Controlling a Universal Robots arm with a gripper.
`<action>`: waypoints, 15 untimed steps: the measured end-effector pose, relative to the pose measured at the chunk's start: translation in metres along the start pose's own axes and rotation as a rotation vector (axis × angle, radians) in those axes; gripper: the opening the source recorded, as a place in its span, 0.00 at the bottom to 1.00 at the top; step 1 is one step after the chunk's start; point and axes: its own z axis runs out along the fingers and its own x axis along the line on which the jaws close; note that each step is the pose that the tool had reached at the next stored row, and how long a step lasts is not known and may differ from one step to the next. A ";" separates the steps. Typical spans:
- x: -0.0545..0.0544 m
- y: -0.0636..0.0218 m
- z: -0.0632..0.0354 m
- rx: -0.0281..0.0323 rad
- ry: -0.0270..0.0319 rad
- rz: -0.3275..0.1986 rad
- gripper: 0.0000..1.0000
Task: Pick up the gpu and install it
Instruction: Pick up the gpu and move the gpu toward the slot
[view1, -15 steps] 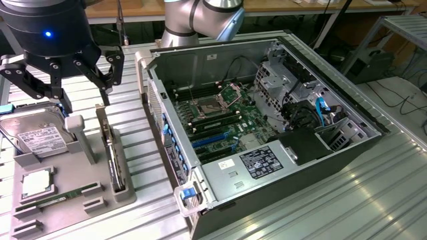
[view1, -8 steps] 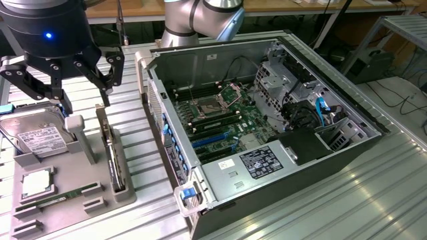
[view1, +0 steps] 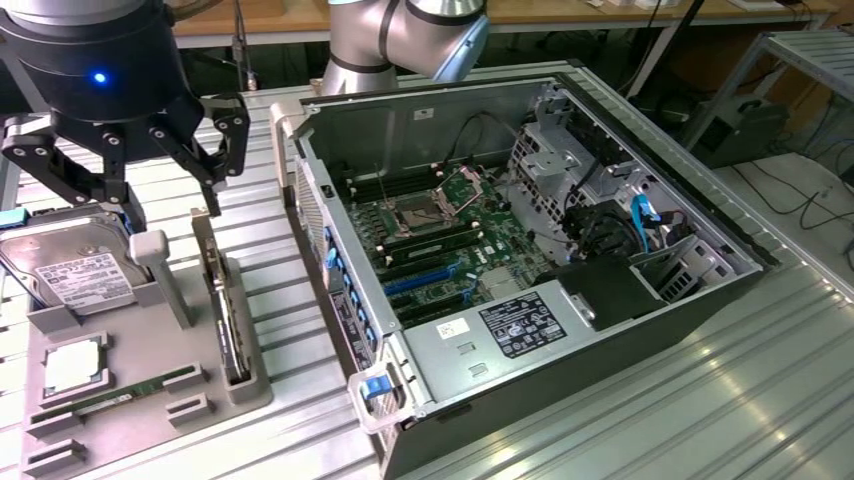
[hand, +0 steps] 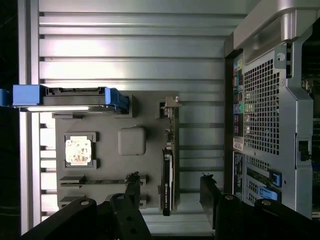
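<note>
Gripper (hand: 170, 177) fingers (hand: 134, 185) fill the near edge of the wrist view. They stand wide apart and hold nothing. In the exterior view the gripper (view1: 171, 200) hangs over the far end of the tray (view1: 147, 350), at that view's left.

Task item: the gpu (view1: 230, 320) stands on its long edge in a slot along the tray side nearest the case (view1: 360, 130). It is not installed. In the wrist view the gpu (hand: 168, 165) runs between the two fingers, with a gap showing on each side of it. The green board and pale bracket lie at one end, and a dark cover lies at the end between the fingers. Whether either finger touches the card cannot be told.

Other tray (hand: 150, 120) contents:
- Drive (view1: 74, 270) with a white label, propped at a tilt, seen edge-on in the wrist view (hand: 75, 95) between blue end pieces.
- Cpu (view1: 74, 368) lying flat in a square recess (hand: 78, 151).
- Memory stick (view1: 120, 392) lying in a narrow holder (hand: 95, 182).
- Grey post (view1: 150, 265) standing between the drive and the gpu (hand: 132, 141).

The case lies on its side just beside the tray, open, with the board (view1: 454, 240) and blue slots (view1: 420, 280) exposed. Its perforated rear panel (hand: 265, 100) faces the tray. Both rest on a slatted metal table (view1: 747, 400).
</note>
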 end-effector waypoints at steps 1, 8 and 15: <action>0.000 -0.0001 0.0002 -0.0001 0.0000 0.000 0.60; 0.000 -0.0011 0.0011 -0.0023 0.0000 -0.001 0.60; 0.000 -0.0046 0.0025 -0.0029 0.0001 -0.001 0.60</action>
